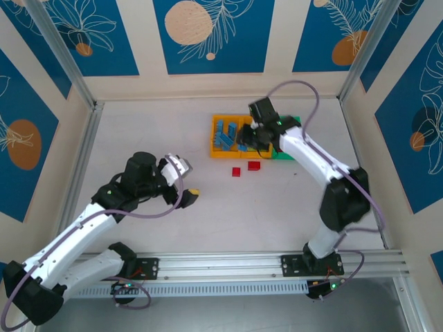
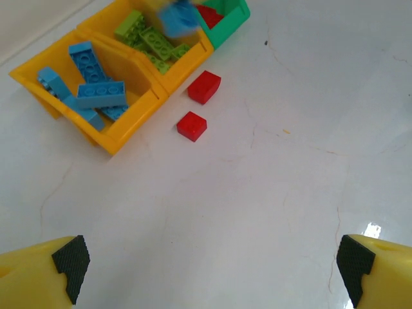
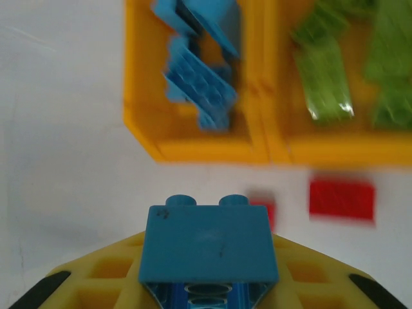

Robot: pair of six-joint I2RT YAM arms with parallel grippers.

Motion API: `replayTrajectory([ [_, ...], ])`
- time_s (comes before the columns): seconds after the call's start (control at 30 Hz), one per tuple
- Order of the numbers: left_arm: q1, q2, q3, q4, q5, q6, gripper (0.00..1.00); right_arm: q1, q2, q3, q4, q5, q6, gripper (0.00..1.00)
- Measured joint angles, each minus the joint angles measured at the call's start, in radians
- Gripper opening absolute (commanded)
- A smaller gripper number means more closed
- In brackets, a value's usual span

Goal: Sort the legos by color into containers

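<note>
Yellow-fingered left hand (image 1: 185, 185) hovers above the white bench (image 1: 159, 138), spread wide with nothing between its black pads (image 2: 71, 264). Further right stand the joined plastic bins. The first orange-yellow bin (image 2: 129, 136) holds blue studded bricks (image 2: 96, 93), and the second orange-yellow bin (image 2: 188, 69) holds lime green bricks (image 2: 151, 42). Two small red bricks (image 2: 192, 125) lie on the bench just in front, one half hidden in the right wrist view. The right hand (image 3: 206, 290) is clamped on a single blue brick (image 3: 209, 244) above the bins, a mere blur from the left wrist. The green bin (image 2: 225, 33), cut off there and largely covered by the arm from above, shows red inside.
</note>
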Motion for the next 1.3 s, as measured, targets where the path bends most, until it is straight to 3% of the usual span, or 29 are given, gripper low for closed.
replayTrajectory([
  [0.17,0.0,0.053,0.038,0.003,-0.023,-0.039,1.0,-0.006,0.292,0.341,-0.045,-0.01,-0.093,0.39],
  [0.27,0.0,0.07,0.056,0.02,-0.037,-0.053,1.0,-0.006,0.417,0.488,-0.11,-0.017,-0.109,0.68],
  [0.3,0.0,0.075,0.06,0.026,-0.041,-0.058,1.0,-0.006,0.446,0.524,-0.13,-0.02,-0.117,0.72],
  [0.43,0.0,0.082,0.062,0.029,-0.036,-0.069,1.0,-0.006,0.463,0.557,-0.203,-0.024,-0.132,0.76],
  [0.53,0.0,0.066,0.049,0.071,-0.016,-0.078,1.0,-0.005,0.38,0.469,-0.2,-0.018,-0.128,0.76],
  [0.67,0.0,0.019,0.008,0.123,-0.016,-0.085,1.0,0.009,0.116,0.187,-0.151,0.018,-0.108,0.77],
  [0.8,0.0,0.013,0.005,0.132,-0.014,-0.073,1.0,0.071,-0.134,-0.072,-0.071,0.081,-0.074,0.8],
  [0.87,0.0,0.013,0.004,0.132,-0.007,-0.066,1.0,0.111,-0.179,-0.155,-0.048,0.108,-0.062,0.81],
  [1.03,0.0,0.013,0.003,0.128,0.006,-0.055,1.0,0.174,-0.086,-0.231,-0.043,0.143,-0.034,0.81],
  [1.3,0.0,0.014,0.001,0.048,0.082,0.013,1.0,0.178,0.101,-0.211,-0.014,0.182,-0.027,0.76],
])
